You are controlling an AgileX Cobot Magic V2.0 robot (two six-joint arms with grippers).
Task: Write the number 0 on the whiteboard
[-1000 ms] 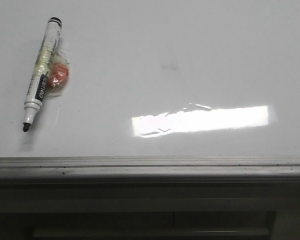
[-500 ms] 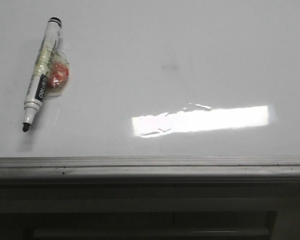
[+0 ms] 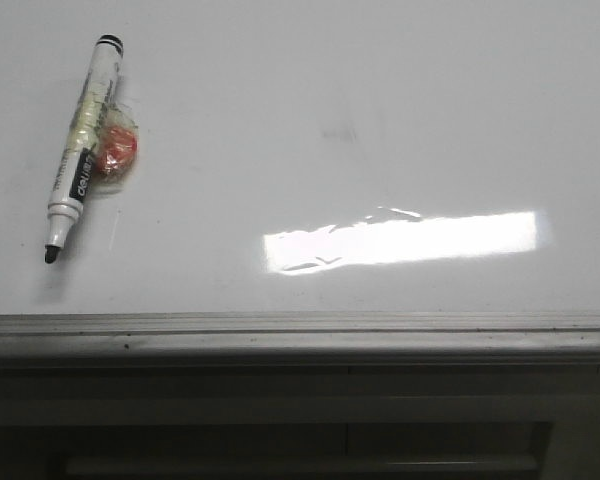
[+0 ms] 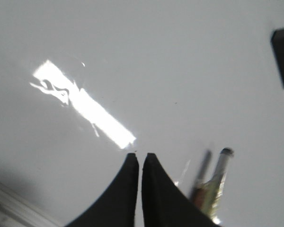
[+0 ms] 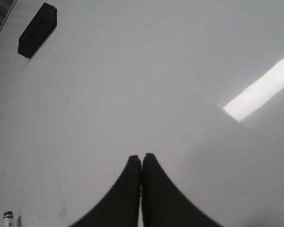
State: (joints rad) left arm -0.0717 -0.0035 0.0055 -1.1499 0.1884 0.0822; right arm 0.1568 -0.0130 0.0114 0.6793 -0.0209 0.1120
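A glossy whiteboard (image 3: pixel 310 110) was seen lying flat and filling most of the front view, its grey metal edge strip (image 3: pixel 300 335) running along the near side. A bright rectangular light reflection (image 3: pixel 400 240) was shown on the board, right of centre and near the edge. No drawn loop for the number 0 could be made out anywhere on the surface — only a faint grey smudge (image 3: pixel 340 132) was visible, farther back than the reflection.

At the far left of the board a marker (image 3: pixel 83 150) was laid at a slant, uncapped, its dark tip pointing toward the near edge. A small red-orange lump wrapped in clear plastic (image 3: pixel 115 150) was pressed against the marker's right side.

Neither arm was caught in the front view. In the left wrist view the left tool (image 4: pixel 139 154) was seen with its black fingers nearly together, a thin sliver of gap between them, nothing held. In the right wrist view the right tool (image 5: pixel 141 156) was seen with fingers pressed together, also holding nothing. A black rectangular block (image 5: pixel 37 30) was shown lying on the board well apart from both tools.
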